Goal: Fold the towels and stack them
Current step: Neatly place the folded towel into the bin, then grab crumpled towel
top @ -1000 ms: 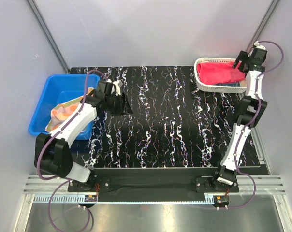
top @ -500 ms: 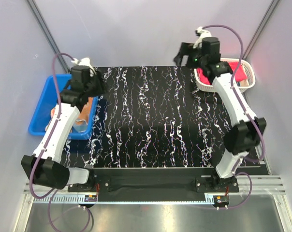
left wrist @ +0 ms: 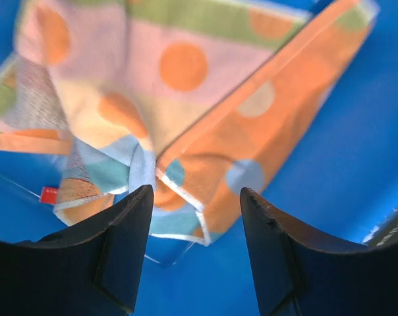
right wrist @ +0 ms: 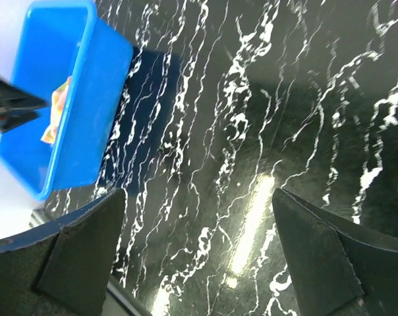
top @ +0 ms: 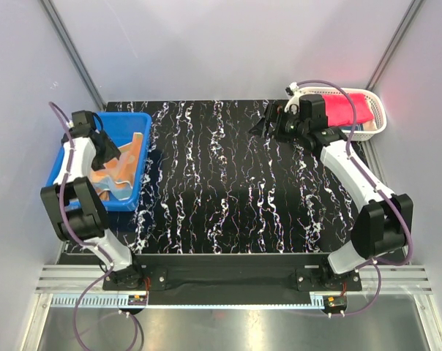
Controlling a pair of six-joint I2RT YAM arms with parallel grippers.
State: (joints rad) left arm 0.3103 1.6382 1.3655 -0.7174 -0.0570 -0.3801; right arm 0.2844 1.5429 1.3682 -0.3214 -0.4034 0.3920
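An orange-peach towel (left wrist: 252, 125) with coloured dots lies crumpled in the blue bin (top: 75, 139); from above the towel (top: 130, 157) rests against the bin's right wall. My left gripper (left wrist: 194, 195) hangs open just above its near hem, holding nothing, and stands over the bin's middle (top: 108, 153). A pink-red towel (top: 347, 110) lies in the white basket (top: 379, 117) at the back right. My right gripper (top: 264, 125) is open and empty above the back of the table, left of the basket, with only marble (right wrist: 252, 131) between its jaws (right wrist: 198, 195).
The black marbled table (top: 228, 190) spreads between bin and basket. The blue bin (right wrist: 60, 99) shows at the upper left of the right wrist view. Grey walls close in the back and both sides.
My left arm swung from the table's left part over into the blue bin. My right arm left the basket and moved left over the table, its jaws opening wider.
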